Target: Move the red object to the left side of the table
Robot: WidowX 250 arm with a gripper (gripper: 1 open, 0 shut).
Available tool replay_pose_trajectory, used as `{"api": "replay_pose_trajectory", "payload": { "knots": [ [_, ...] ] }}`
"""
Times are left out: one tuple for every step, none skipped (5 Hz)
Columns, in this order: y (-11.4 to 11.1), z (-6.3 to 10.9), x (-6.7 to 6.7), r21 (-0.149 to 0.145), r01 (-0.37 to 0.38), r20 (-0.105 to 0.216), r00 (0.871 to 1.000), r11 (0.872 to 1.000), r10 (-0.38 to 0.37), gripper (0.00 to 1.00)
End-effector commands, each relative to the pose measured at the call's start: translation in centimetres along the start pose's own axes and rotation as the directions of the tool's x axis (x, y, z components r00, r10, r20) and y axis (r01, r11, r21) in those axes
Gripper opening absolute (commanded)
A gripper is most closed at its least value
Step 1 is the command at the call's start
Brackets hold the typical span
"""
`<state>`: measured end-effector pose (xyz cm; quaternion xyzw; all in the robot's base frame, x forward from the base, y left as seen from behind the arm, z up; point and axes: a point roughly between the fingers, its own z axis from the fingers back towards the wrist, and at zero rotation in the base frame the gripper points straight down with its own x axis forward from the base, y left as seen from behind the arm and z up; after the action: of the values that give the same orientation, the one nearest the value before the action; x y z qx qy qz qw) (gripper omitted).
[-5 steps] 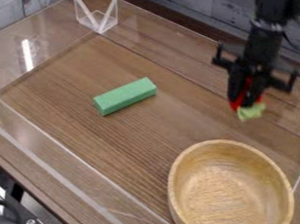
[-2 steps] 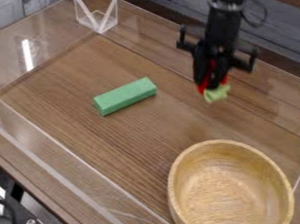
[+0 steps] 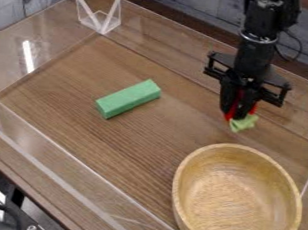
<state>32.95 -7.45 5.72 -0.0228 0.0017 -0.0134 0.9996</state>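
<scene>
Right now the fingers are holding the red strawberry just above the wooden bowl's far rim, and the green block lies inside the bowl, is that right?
Not quite: the green block lies on the table, left of the wooden bowl, as the camera view shows. The fingers do hold the red strawberry above its far rim.

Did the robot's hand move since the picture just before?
Yes. The hand, shut on the red object, moved right and lower, closer to the wooden bowl.

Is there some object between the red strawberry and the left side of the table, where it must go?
The green block lies on the table left of the red strawberry, partly across that route. The gripper holds the strawberry, so lifting over seems possible.
</scene>
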Motion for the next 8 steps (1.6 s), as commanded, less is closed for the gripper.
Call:
{"api": "replay_pose_trajectory", "payload": {
  "knots": [
    [-0.4, 1.7, 1.3, -0.01, 0.012, 0.07, 0.997, 1.0, -0.011, 0.0],
    [-0.3, 1.8, 1.6, -0.013, 0.008, 0.076, 0.997, 1.0, -0.007, 0.0],
    [-0.1, 2.0, 1.8, -0.018, 0.005, 0.082, 0.997, 1.0, -0.004, 0.0],
    [0.1, 2.2, 2.0, -0.022, 0.002, 0.088, 0.996, 1.0, 0.0, 0.0],
    [0.2, 2.0, 2.2, -0.024, 0.0, 0.091, 0.996, 1.0, 0.002, 0.0],
    [0.2, 1.6, 2.6, -0.023, -0.001, 0.092, 0.996, 1.0, 0.004, 0.0],
    [0.4, 1.7, 2.8, -0.026, -0.006, 0.098, 0.995, 1.0, 0.009, 0.0],
    [0.6, 2.1, 3.0, -0.032, -0.011, 0.106, 0.994, 0.999, 0.014, 0.0]
  ]
}}
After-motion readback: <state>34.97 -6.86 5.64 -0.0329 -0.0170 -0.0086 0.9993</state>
